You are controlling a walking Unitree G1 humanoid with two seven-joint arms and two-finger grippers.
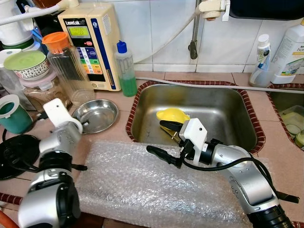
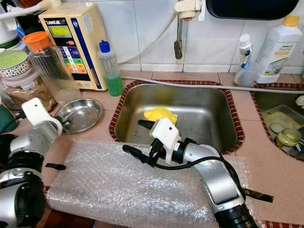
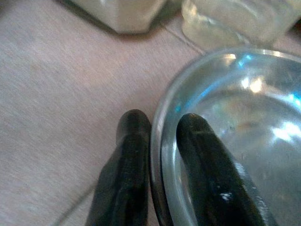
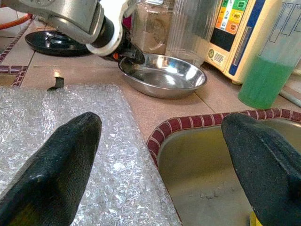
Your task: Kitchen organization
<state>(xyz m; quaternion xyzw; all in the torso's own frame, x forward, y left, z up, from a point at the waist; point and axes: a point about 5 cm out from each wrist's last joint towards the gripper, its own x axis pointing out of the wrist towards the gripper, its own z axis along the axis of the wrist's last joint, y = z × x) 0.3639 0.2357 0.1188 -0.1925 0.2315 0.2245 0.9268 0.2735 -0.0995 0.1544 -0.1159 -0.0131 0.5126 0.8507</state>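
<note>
A shallow steel bowl [image 1: 97, 115] rests on the pink counter left of the sink [image 1: 228, 109]. My left gripper [image 3: 157, 122] is slightly open around the bowl's near rim, one finger [image 3: 202, 155] inside and one outside; the right wrist view shows this too. My right gripper [image 1: 164, 140] stands open over the sink's near left corner, with nothing between its fingers. One of its fingers hangs above the bubble wrap [image 1: 142, 185], the other above the basin. A yellow object [image 1: 172, 114] lies in the sink just beyond it.
Behind the bowl stand a water ioniser [image 1: 92, 45], a green soap bottle [image 1: 126, 71], an orange-lidded pitcher [image 1: 66, 61] and jars. A teal cup [image 1: 12, 114] and a black lid [image 1: 16, 149] sit at the left. Cleaner bottles [image 1: 289, 47] stand behind a second sink [image 1: 289, 118] at the right.
</note>
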